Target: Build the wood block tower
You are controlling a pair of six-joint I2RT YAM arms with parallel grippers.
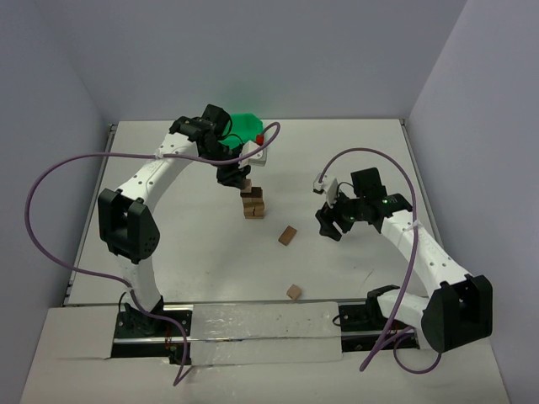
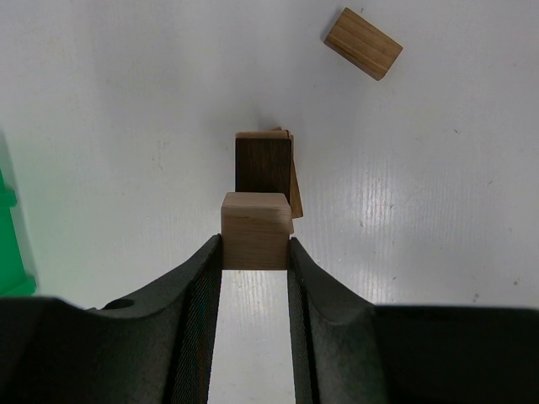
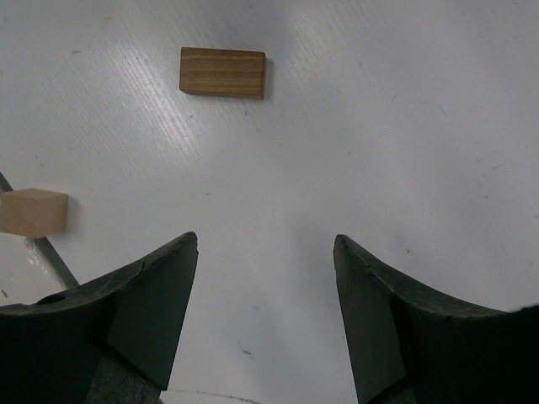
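Note:
The wood block tower (image 1: 253,204) is a short stack of tan and dark blocks at the table's middle back. In the left wrist view its top is a dark brown block (image 2: 263,165). My left gripper (image 2: 256,241) is shut on a light tan cube (image 2: 256,227), which it holds just above and to the near side of that dark block; from above the left gripper (image 1: 237,178) sits at the stack's back left. My right gripper (image 3: 265,244) is open and empty over bare table, and it hovers to the right of the stack (image 1: 330,224).
A loose brown bar (image 1: 288,236) (image 3: 223,72) lies right of the tower, and a tan cube (image 1: 293,291) (image 3: 34,211) lies near the front edge. The green bin (image 1: 247,126) stands at the back behind my left gripper.

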